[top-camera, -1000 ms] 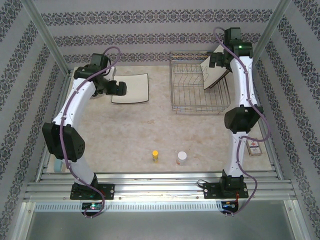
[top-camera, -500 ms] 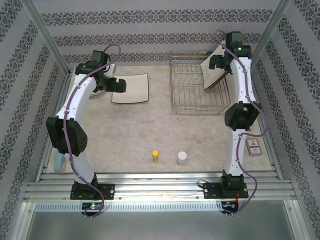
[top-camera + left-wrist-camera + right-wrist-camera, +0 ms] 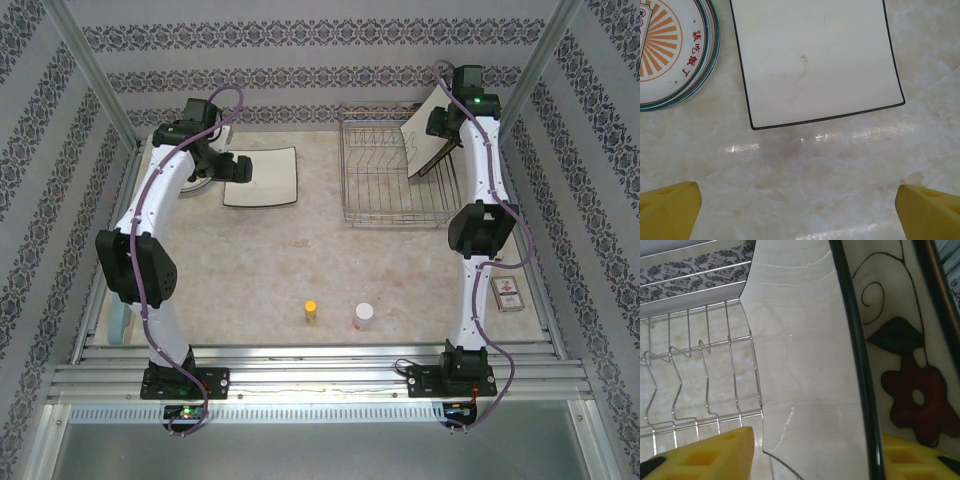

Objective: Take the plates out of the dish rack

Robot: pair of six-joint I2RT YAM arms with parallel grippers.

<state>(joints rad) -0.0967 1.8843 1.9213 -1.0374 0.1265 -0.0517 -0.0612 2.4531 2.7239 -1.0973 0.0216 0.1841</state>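
Plate (image 3: 422, 150) leans inside dish rack (image 3: 385, 192), at right.

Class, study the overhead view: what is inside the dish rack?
A square plate leans at the right end of the dish rack; its left slots hold nothing. The right gripper covers the plate's far corner, so anything behind it cannot be seen.

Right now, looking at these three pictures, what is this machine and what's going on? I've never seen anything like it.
It is two robot arms bolted to a table. One picture looks down from above; the others come from a camera on each wrist. The left gripper, yellow fingers wide open, hovers by a plain square plate beside stacked round plates. The right gripper reaches into the wire rack, fingers either side of a white plate; whether it pinches yet is unclear. Two small jars stand nearer the bases.
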